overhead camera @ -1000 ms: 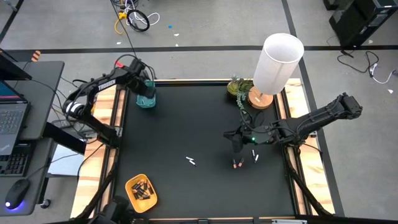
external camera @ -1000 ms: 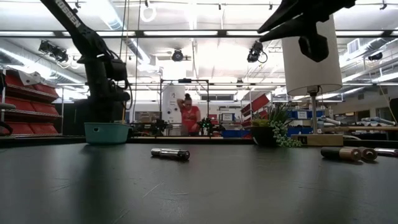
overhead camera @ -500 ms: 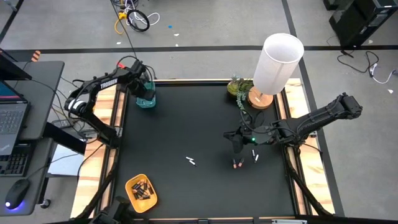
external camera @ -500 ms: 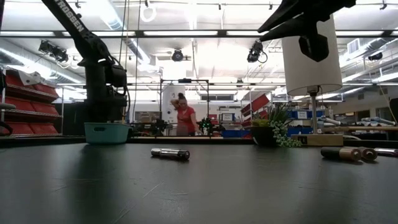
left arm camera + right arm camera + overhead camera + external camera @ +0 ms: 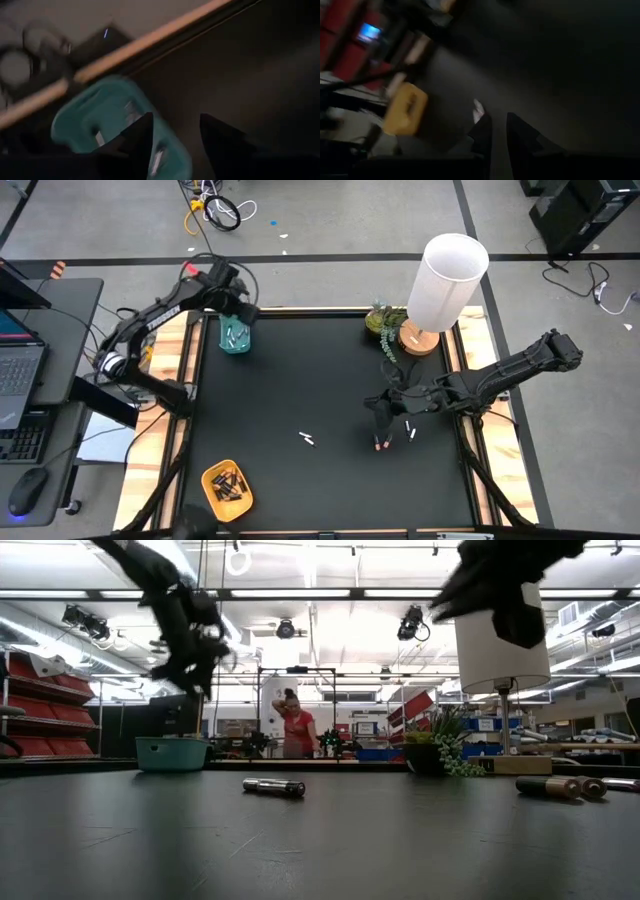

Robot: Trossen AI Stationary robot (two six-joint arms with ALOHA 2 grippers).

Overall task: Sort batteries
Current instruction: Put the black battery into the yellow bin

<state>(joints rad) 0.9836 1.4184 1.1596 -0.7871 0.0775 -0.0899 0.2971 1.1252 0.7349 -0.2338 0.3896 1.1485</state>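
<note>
The left gripper (image 5: 228,288) hung spread and empty just above the teal rectangular plastic tray (image 5: 237,337), pale slim batteries (image 5: 234,335) lying inside. The right gripper (image 5: 380,416) hovered, its fingers near together, holding nothing visible, just above a dark, orange-ended battery (image 5: 378,444). Descending carelessly, it might nudge that cylinder rolling away.

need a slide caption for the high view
Left claw above the teal tray, right claw near loose batteries on the black table.
</note>
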